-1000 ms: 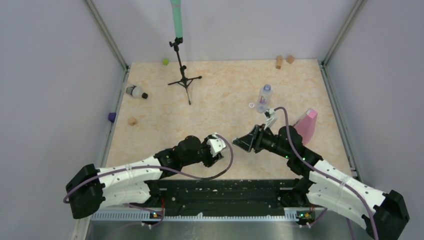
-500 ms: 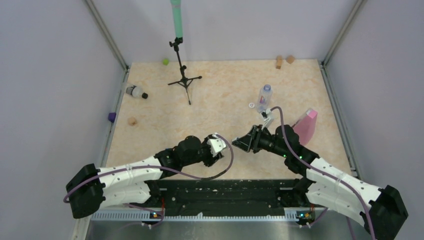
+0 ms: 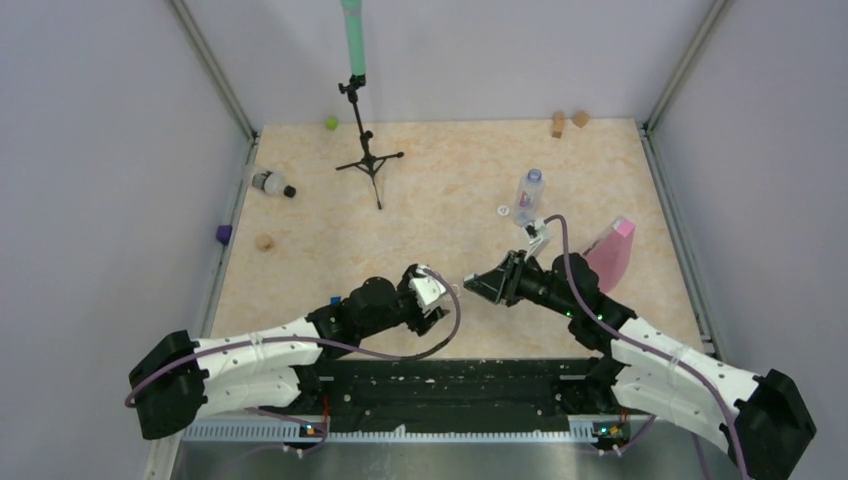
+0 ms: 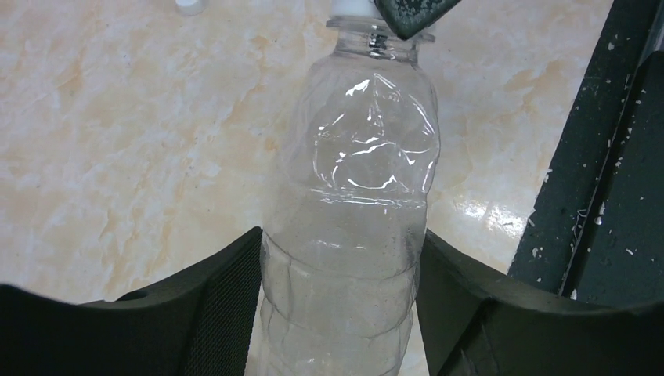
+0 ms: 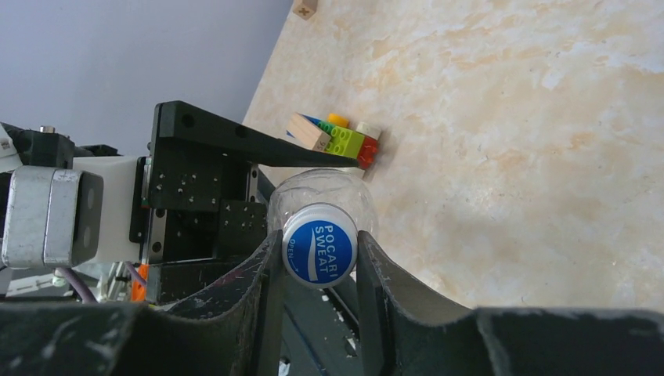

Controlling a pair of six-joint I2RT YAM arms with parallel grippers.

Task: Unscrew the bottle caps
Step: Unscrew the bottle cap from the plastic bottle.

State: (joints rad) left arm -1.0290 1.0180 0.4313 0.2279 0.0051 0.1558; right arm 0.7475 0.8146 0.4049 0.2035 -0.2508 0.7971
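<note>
**Two arms at one bottle, overhead and wrist views.** The left tool [image 4: 339, 243] holds the held bottle [image 4: 352, 196], a clear, label-free plastic bottle. Its two dark fingers [image 4: 223, 305] lie against opposite sides of the lower body. The right tool [image 5: 319, 239] is closed narrowly on the blue cap [image 5: 319, 254], which is printed "POCARI SWEAT". One finger presses each side of the cap, and the cap sits on the neck of that bottle. From overhead, the two tools meet tip to tip close to the near edge of the worktop [image 3: 450, 180], about midway between its left and right edges. The bottle spans the gap between them and is barely discernible there.

A standing bottle [image 3: 528, 196] with a purplish label band and a pale blue top is upright in the right half of the worktop, beyond the right tool. A loose white cap [image 3: 503, 211] lies just to its left. A lying bottle [image 3: 268, 182] rests on its side at the left edge, with its black cap [image 3: 290, 191] on.

A pink wedge [image 3: 612, 252] stands near the right edge, and a black tripod [image 3: 368, 155] carrying a green rod stands near the far edge. There is a green block [image 3: 330, 123] at the far edge and two tan blocks [image 3: 568, 122] towards the far right corner. A purple block [image 3: 223, 234] and another tan block [image 3: 264, 241] lie by the left edge. The right wrist view shows a stack of coloured bricks [image 5: 337, 139] on the worktop behind the bottle.
</note>
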